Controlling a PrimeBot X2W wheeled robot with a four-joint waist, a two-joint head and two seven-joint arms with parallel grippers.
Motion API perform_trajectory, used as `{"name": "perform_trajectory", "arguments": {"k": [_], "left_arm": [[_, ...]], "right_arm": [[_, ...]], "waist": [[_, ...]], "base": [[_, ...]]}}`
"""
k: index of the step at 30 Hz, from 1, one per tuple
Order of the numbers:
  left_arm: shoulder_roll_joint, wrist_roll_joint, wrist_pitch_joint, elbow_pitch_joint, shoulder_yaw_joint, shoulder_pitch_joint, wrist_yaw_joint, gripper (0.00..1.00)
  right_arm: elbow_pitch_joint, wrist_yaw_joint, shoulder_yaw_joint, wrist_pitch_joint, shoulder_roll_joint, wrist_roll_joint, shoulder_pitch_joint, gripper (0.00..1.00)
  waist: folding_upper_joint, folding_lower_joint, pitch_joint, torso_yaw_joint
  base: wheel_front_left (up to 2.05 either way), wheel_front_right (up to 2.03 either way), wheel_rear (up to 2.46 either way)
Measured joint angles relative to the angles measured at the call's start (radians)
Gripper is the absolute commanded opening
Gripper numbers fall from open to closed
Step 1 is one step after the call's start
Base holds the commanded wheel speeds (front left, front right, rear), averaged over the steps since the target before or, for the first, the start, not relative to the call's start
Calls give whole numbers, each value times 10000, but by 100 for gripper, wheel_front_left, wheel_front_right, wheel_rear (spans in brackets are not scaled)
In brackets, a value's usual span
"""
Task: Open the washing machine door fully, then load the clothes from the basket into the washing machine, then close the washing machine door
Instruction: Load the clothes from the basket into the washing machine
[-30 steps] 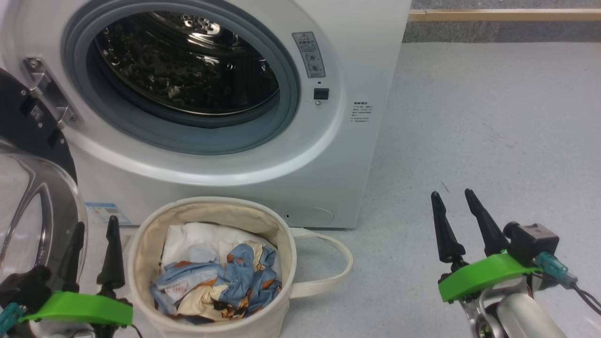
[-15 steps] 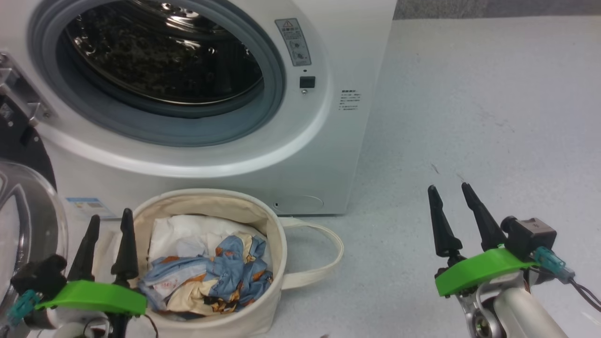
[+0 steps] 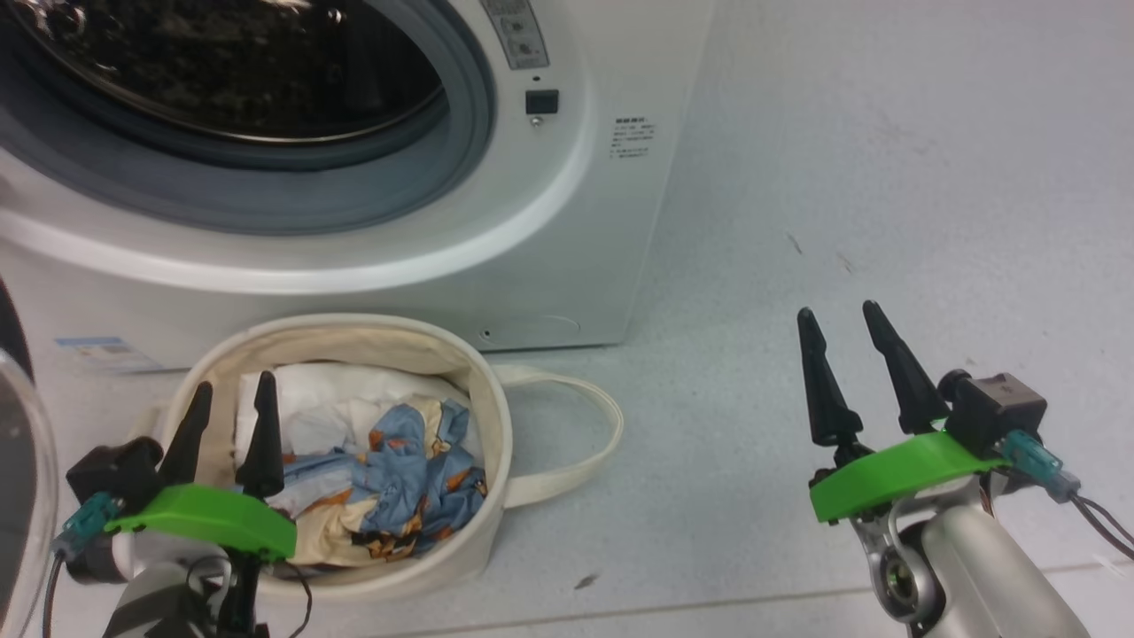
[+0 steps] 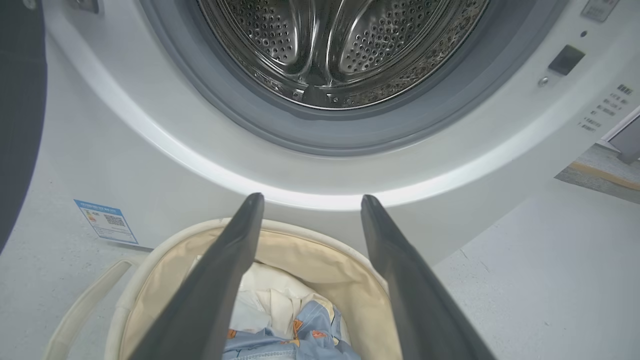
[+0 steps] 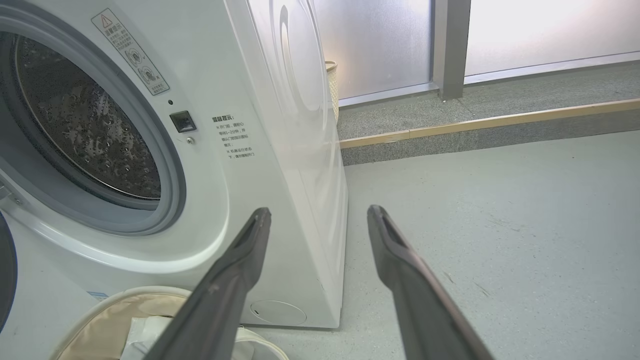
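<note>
On a grey floor, the white washer stands with its drum mouth uncovered, the door swung out to the left. The cream basket sits just before the washer, one strap lying to its right. Inside, blue, cream and orange clothes lie heaped against a white cloth. The left hand hovers at the basket's left rim, fingers parted, empty; the right hand hangs well apart over the floor, likewise parted and empty

Left gripper low, fingers parted (fully open); right gripper likewise parted, both pointing forward.
</note>
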Motion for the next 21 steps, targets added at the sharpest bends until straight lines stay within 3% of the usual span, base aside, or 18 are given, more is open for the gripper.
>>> {"name": "perform_trajectory", "arguments": {"k": [9,21], "left_arm": [[65,523,2,2374,-439,-1029,-10,100],[612,1697,12,5505,-2550,-2715,-12,100]], "right_arm": [[-127,0,-13,0,127,-165,-321,100],[-510,0,-79,-2,251,-522,-837,100]], "waist": [[0,0,834,-359],[0,1,2092,-807]], "base": [[0,0,0],[0,0,0]]}}
